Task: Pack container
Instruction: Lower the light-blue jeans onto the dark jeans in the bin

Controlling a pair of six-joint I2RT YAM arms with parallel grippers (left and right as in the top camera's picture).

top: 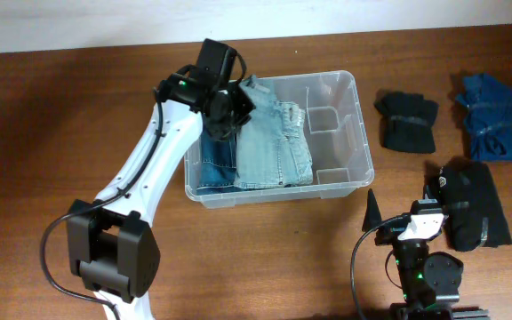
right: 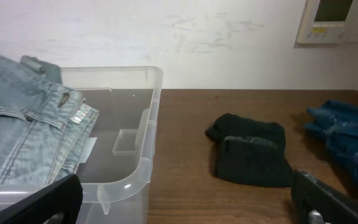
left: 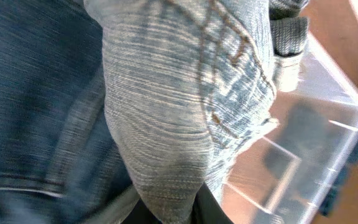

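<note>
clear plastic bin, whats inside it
Folded light blue jeans beside darker blue jeans fill the left of the clear plastic bin; its right is bare. Anything under them is hidden.

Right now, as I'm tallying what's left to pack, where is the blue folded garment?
Overhead, the blue garment lies on the table at far right, outside the container, just right of a small black garment.

Even, soft indoor light; left wrist view blurred by close denim (left: 166,112); overhead and right wrist views sharp.

Left hand (top: 225,107) extended forward; right hand (right: 185,202) parked, spread wide.
</note>
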